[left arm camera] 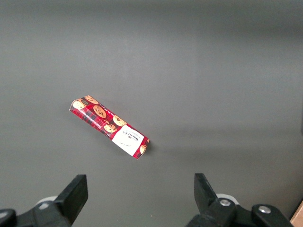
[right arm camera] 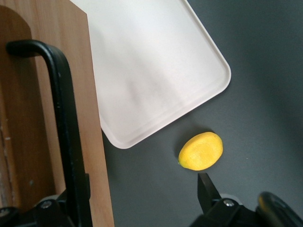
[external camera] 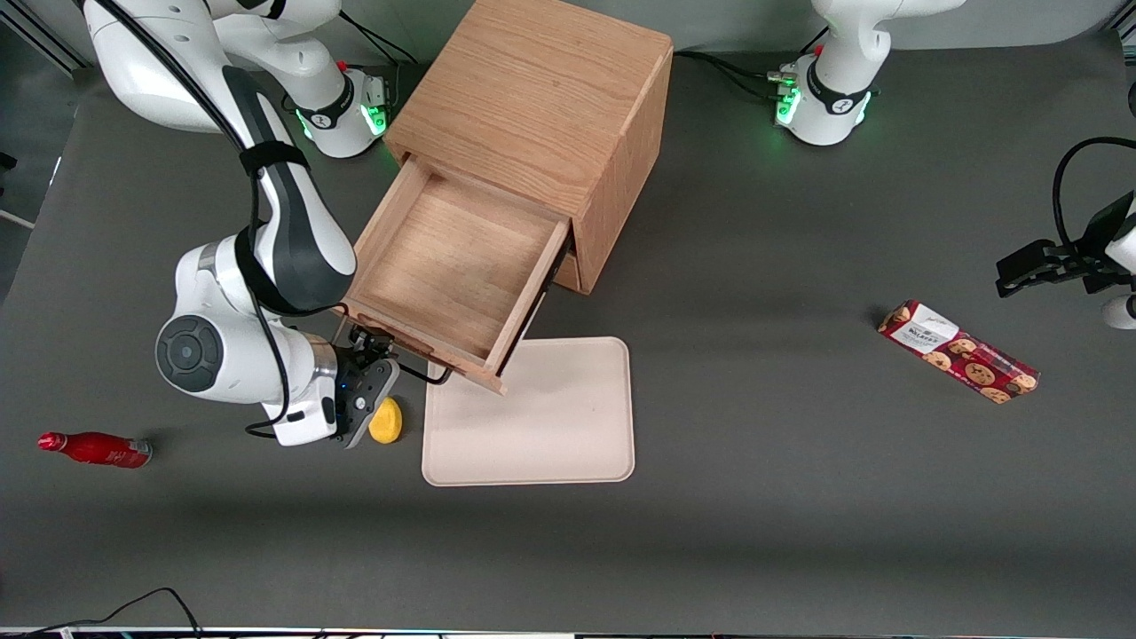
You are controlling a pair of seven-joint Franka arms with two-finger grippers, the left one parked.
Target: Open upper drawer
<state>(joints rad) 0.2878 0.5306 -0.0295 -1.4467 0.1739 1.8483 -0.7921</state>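
Note:
The upper drawer (external camera: 444, 266) stands pulled far out of the oak cabinet (external camera: 532, 98), its shallow box bare inside. Its black wire handle (external camera: 424, 373) runs along the front panel, which overhangs the tray's edge. My right gripper (external camera: 373, 344) sits at the handle's end nearest the working arm, just in front of the drawer. In the right wrist view the handle (right arm camera: 61, 118) crosses the wooden drawer front (right arm camera: 28, 118) close against one finger. The gripper (right arm camera: 142, 189) is open, its fingers wide apart with grey table between them.
A yellow lemon (external camera: 386, 421) (right arm camera: 200, 151) lies on the table just under the gripper, beside a beige tray (external camera: 532, 417) (right arm camera: 151, 71). A red bottle (external camera: 93, 448) lies toward the working arm's end. A cookie box (external camera: 958, 352) (left arm camera: 110, 126) lies toward the parked arm's end.

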